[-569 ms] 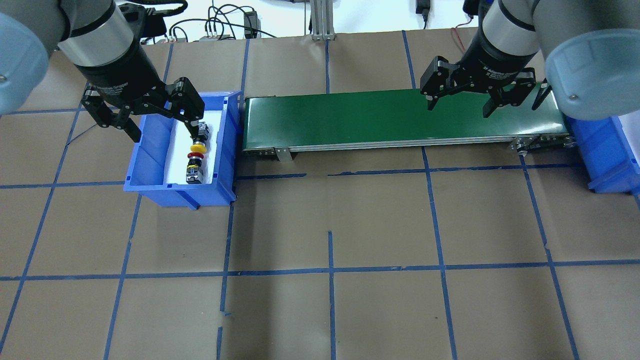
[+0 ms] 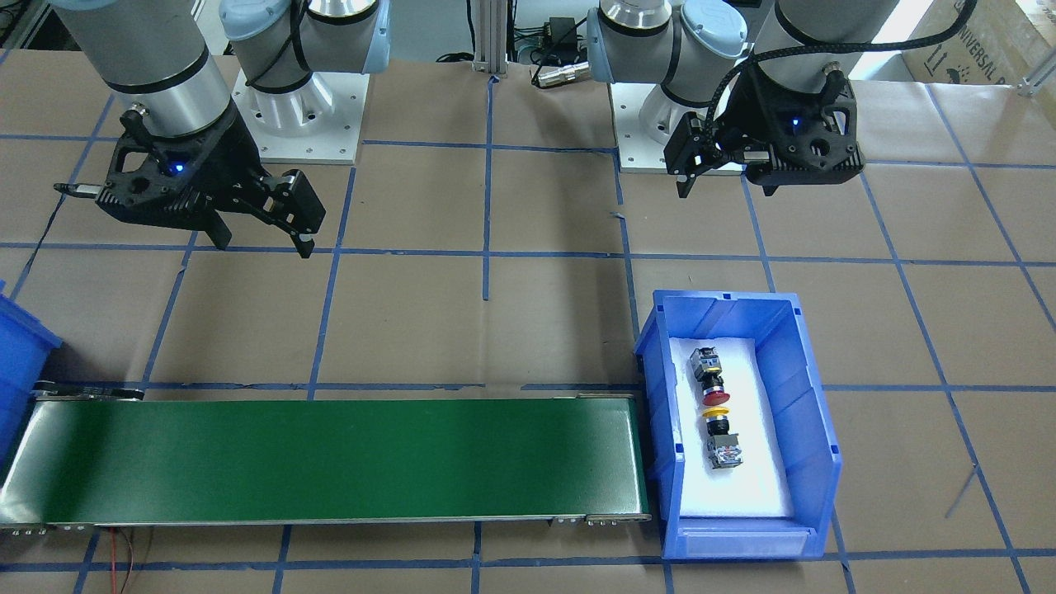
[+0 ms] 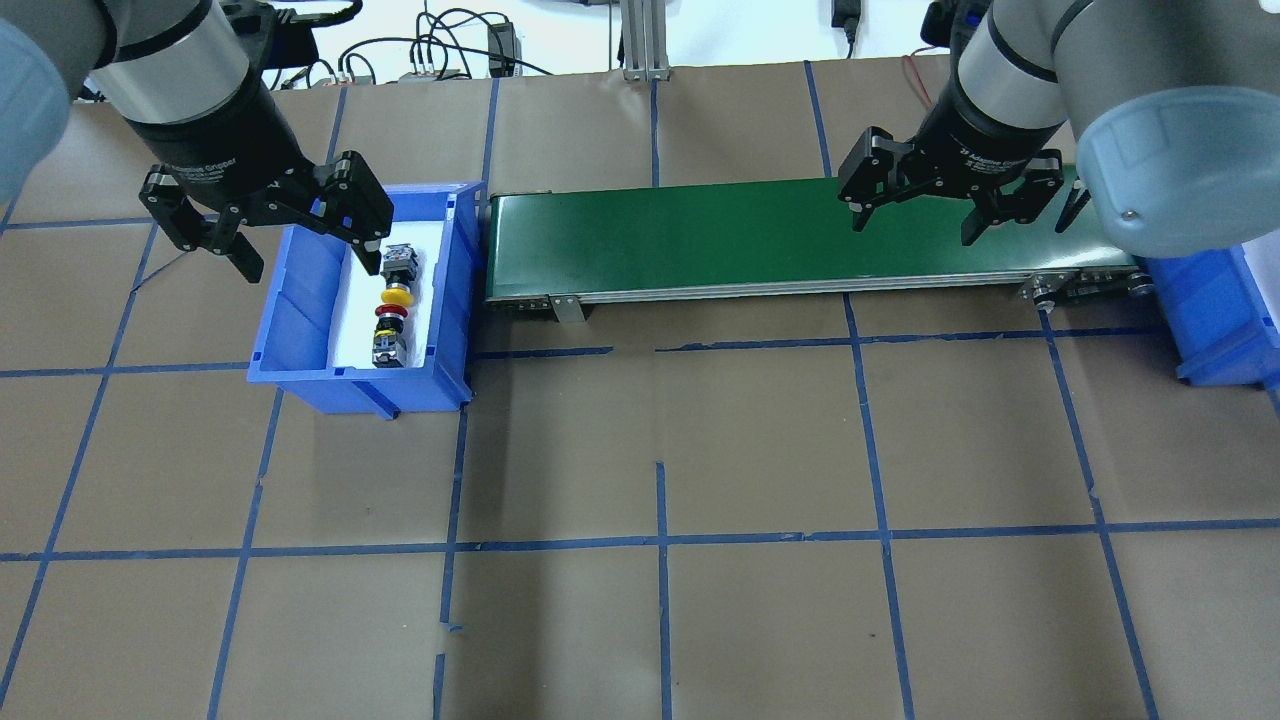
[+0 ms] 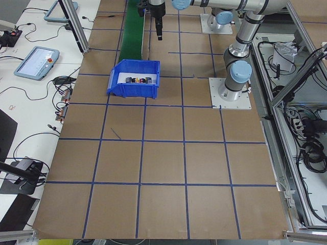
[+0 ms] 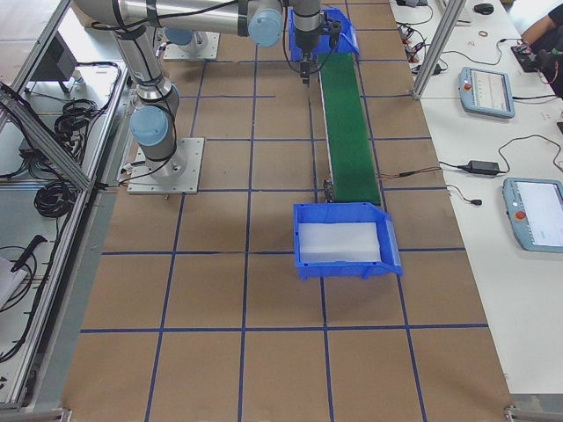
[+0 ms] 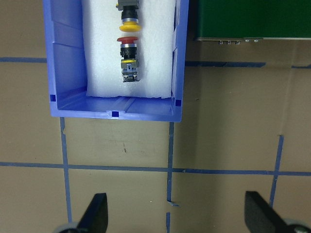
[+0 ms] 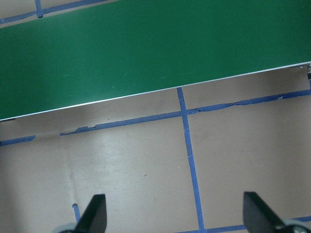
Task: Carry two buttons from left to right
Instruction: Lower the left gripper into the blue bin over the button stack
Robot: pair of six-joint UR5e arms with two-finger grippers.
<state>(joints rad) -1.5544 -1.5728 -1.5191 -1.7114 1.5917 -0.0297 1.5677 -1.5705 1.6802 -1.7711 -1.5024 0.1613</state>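
Overhead exterior: I see a blue bin (image 3: 300, 372) on the tabletop (image 3: 760, 440), at the left end of the green conveyor belt (image 3: 750, 235).
Yellow-capped button (image 3: 398, 275): lying on the white foam pad (image 3: 355, 310) inside that bin, in the far half.
Red-capped button (image 3: 389, 332): in line with it, cap facing cap, just apart.
Left gripper (image 3: 310, 268): spread wide, holding nothing, raised beside the bin.
Right gripper (image 3: 913, 230): spread wide, empty, raised near the belt's right end.
Second blue bin (image 3: 1215, 320): just past that end.
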